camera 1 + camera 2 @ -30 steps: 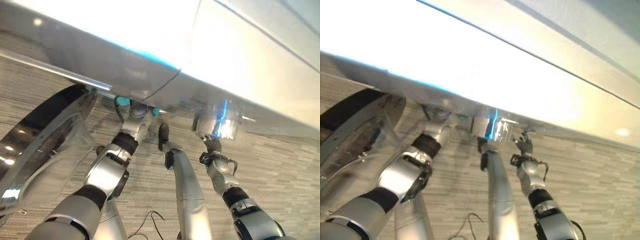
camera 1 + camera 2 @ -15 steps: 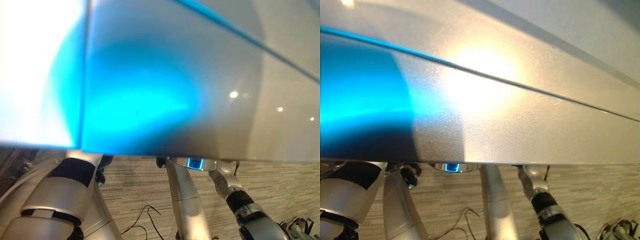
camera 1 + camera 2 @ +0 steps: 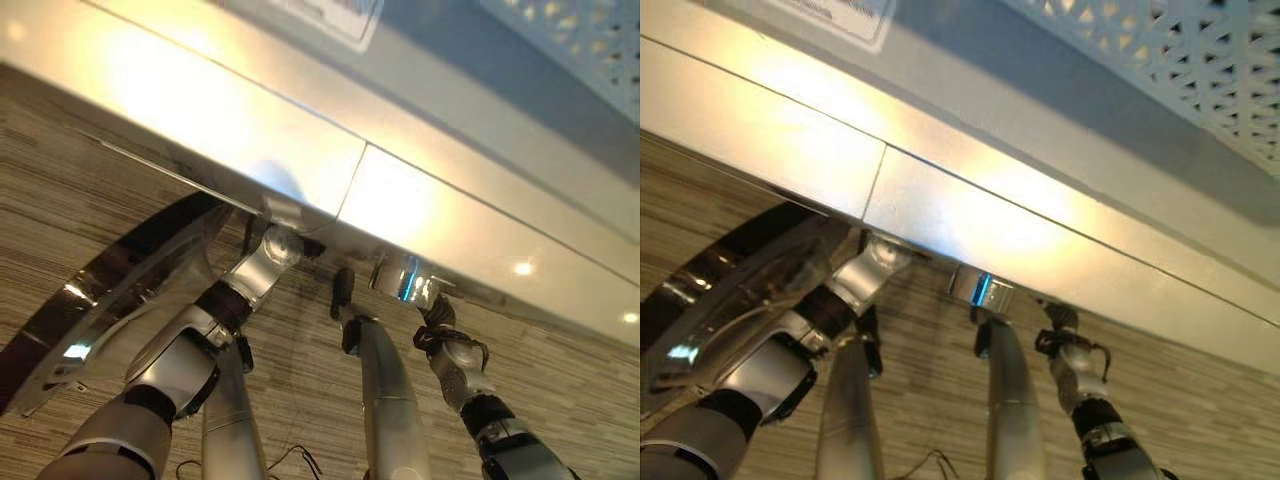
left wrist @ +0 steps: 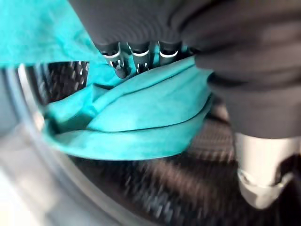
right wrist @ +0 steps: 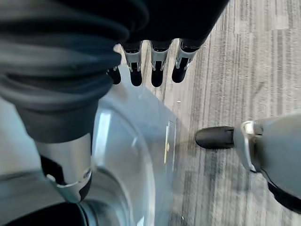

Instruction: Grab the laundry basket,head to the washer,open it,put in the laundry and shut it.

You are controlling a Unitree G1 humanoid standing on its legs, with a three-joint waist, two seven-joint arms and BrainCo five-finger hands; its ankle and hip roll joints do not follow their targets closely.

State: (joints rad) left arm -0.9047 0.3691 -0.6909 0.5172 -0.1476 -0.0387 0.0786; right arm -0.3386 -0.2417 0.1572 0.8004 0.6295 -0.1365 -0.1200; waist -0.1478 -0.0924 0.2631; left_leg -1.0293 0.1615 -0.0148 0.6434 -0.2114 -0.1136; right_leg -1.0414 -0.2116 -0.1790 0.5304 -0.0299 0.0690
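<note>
A teal cloth (image 4: pixel 141 117) hangs over the rim of the washer's dark drum (image 4: pixel 155 193). My left hand (image 4: pixel 139 55) is inside the drum, its fingers open over the cloth and its thumb standing apart. From above, the left arm runs in under the washer's silver front panel (image 3: pixel 250 140), which hides that hand. The round glass door (image 3: pixel 110 300) stands swung open to the left. My right hand (image 3: pixel 437 318) hovers below the panel on the right, fingers relaxed and holding nothing; past its fingers (image 5: pixel 155 66) the washer's front and round opening show.
The white lattice laundry basket (image 3: pixel 1160 50) shows at the top right, above the washer's top edge. Grey striped carpet (image 3: pixel 560 370) covers the floor in front of the machine. The open door takes up the room left of my left arm.
The camera swung up close to the washer's panel and back down. A second ago teal cloth showed at my left hand by the opening; now hand and cloth are deeper inside.
</note>
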